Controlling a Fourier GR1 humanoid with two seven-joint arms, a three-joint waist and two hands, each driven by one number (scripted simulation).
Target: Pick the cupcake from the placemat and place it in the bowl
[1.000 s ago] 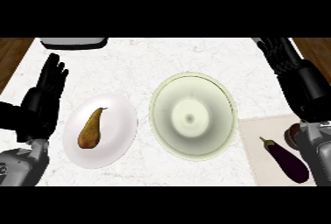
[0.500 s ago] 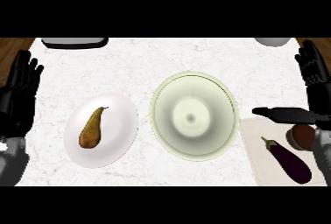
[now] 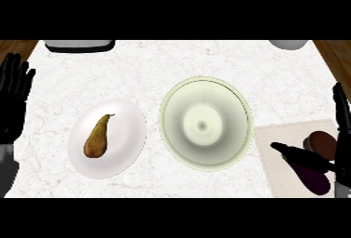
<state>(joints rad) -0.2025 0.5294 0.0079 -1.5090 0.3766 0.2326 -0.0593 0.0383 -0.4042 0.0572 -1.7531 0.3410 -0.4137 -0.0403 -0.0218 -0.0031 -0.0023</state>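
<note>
Now the cupcake (image 3: 322, 143) sits on the placemat (image 3: 284, 179) at the lower right of the frame, a brown rounded thing near the right edge, not yet in the bowl (image 3: 205, 123). Just below and left of it on the same mat lies a dark purple eggplant (image 3: 315, 179). The right robot hand (image 3: 302, 155) is down over the mat: its thumb stretches leftward across the eggplant's upper end, and its fingers rise straight along the right edge of the frame, so the hand is spread around the cupcake without closing on it; whether it touches the cupcake cannot be told. The bowl, pale green and round, stands in the middle of the white marble desk (image 3: 171, 60), its right rim just beside the mat's left edge. Left of the bowl a white plate (image 3: 126, 125) carries a brown pear (image 3: 96, 138). The left robot hand (image 3: 12, 100) rests at the left edge of the frame, fingers up and straight, holding nothing.
</note>
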